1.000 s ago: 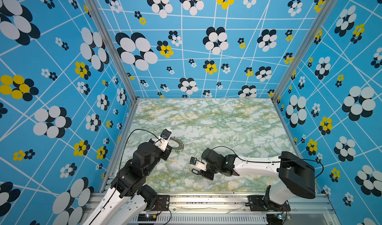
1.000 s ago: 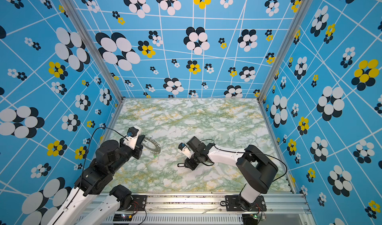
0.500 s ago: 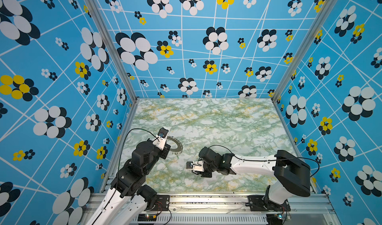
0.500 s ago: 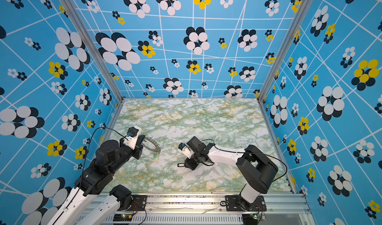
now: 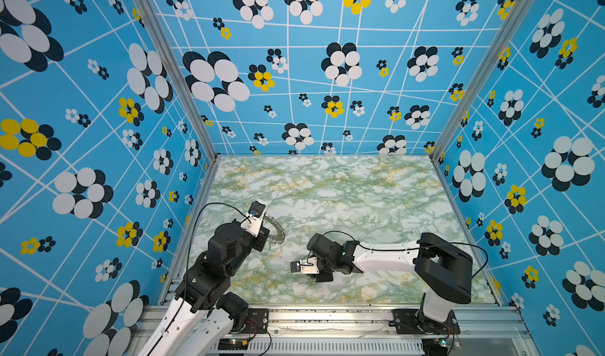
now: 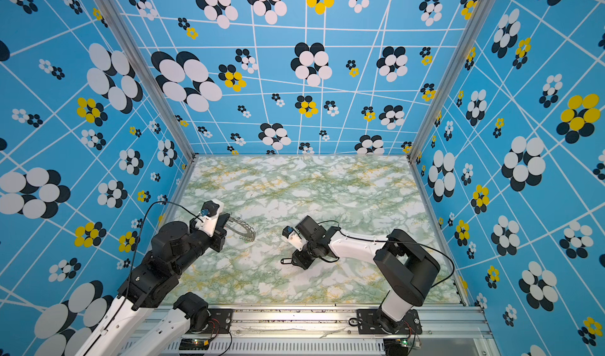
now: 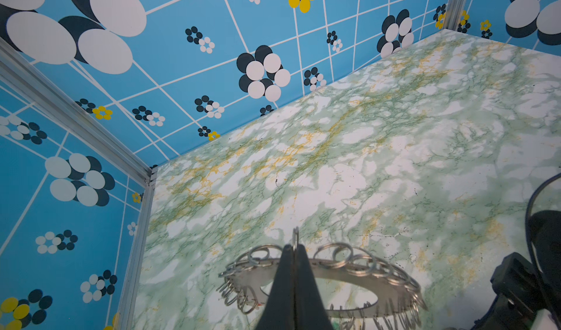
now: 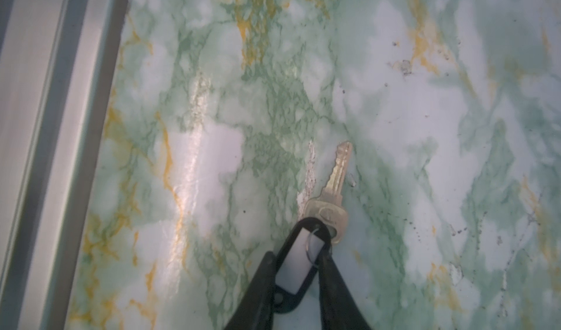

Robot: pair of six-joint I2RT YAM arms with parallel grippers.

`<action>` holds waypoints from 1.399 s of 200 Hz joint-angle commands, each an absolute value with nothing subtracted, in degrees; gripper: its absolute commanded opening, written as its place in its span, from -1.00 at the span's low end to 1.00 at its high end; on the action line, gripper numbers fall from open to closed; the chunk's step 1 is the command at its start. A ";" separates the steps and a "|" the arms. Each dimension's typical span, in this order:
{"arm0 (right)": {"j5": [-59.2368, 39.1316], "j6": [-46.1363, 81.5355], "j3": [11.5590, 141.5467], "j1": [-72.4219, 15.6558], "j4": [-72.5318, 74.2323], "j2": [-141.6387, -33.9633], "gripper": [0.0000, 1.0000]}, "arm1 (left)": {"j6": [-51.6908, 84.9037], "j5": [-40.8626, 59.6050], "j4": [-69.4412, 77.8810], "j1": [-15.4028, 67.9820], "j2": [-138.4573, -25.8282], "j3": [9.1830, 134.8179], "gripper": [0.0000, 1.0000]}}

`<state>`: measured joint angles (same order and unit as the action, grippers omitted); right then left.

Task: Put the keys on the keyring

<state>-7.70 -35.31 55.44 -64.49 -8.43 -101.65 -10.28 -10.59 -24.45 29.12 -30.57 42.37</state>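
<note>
My left gripper (image 7: 294,248) is shut on one wire loop of the keyring (image 7: 349,270), a flat grey metal disc with many loops round its edge. It holds the keyring tilted well above the marble at the left, as both top views show (image 5: 276,231) (image 6: 244,228). A thin green piece (image 5: 268,247) hangs under the ring. My right gripper (image 8: 299,261) is part open around the black tag (image 8: 300,258) of one of the keys. Its silver key (image 8: 335,186) points away from the fingers, low over the table. In a top view the tag (image 6: 285,261) sticks out left of the right gripper (image 6: 294,260).
Blue flowered walls enclose the marble table (image 5: 343,190) on three sides. An aluminium rail (image 5: 327,315) runs along the front edge, close to the right gripper. The left arm's body (image 5: 229,239) stands between the keyring and the left wall.
The right gripper has shifted slightly left and toward the front edge, and its jaws have narrowed a little around the black tag. The left arm and keyring have not moved.
</note>
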 commanded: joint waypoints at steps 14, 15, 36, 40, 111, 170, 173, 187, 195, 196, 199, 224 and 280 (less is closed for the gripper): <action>-6.94 -36.98 57.11 -64.86 -9.72 -102.98 -0.44 | -9.49 -9.41 -22.62 28.39 -29.96 42.26 -1.00; -6.90 -36.99 57.12 -64.86 -9.69 -102.95 -0.44 | -9.49 -9.41 -22.60 28.39 -29.92 42.27 -1.00; -6.64 -37.25 57.30 -64.86 -9.18 -103.07 -0.45 | -9.36 -9.16 -22.46 28.11 -29.97 42.19 -1.00; -6.59 -37.30 57.45 -64.86 -9.23 -103.18 -0.46 | -9.35 -9.14 -22.43 28.06 -29.97 42.19 -1.00; -6.08 -37.80 59.67 -64.86 -13.74 -106.08 -0.67 | -9.14 -8.37 -22.32 27.69 -29.71 42.19 -1.00; -5.54 -35.46 59.59 -64.49 -15.22 -103.93 -1.00 | -9.05 -8.26 -22.44 27.61 -29.53 42.19 -1.00; -5.61 -35.16 59.46 -64.39 -15.27 -103.55 -1.00 | -9.05 -8.26 -22.45 27.60 -29.52 42.19 -1.00; -6.49 -33.43 59.10 -63.54 -15.53 -101.88 -1.00 | -8.97 -8.18 -22.38 27.60 -29.52 42.17 -1.00; -7.20 -32.29 59.08 -62.93 -16.14 -100.87 -1.00 | -8.96 -8.09 -22.32 27.60 -29.52 42.09 -1.00; -7.34 -32.10 59.02 -62.84 -16.25 -100.75 -1.00 | -8.96 -8.09 -22.32 27.60 -29.53 42.10 -1.00; -7.64 -31.60 59.01 -62.59 -16.52 -100.37 -1.00 | -8.96 -7.99 -22.27 27.60 -29.53 42.10 -1.00; -12.35 -26.34 59.56 -59.77 -18.70 -97.59 -1.00 | -8.88 -7.43 -22.15 27.60 -29.69 42.02 -1.00; -25.29 -14.07 57.82 -51.63 -18.03 -94.36 -1.00 | -8.53 -5.54 -21.72 27.51 -30.21 42.01 -1.00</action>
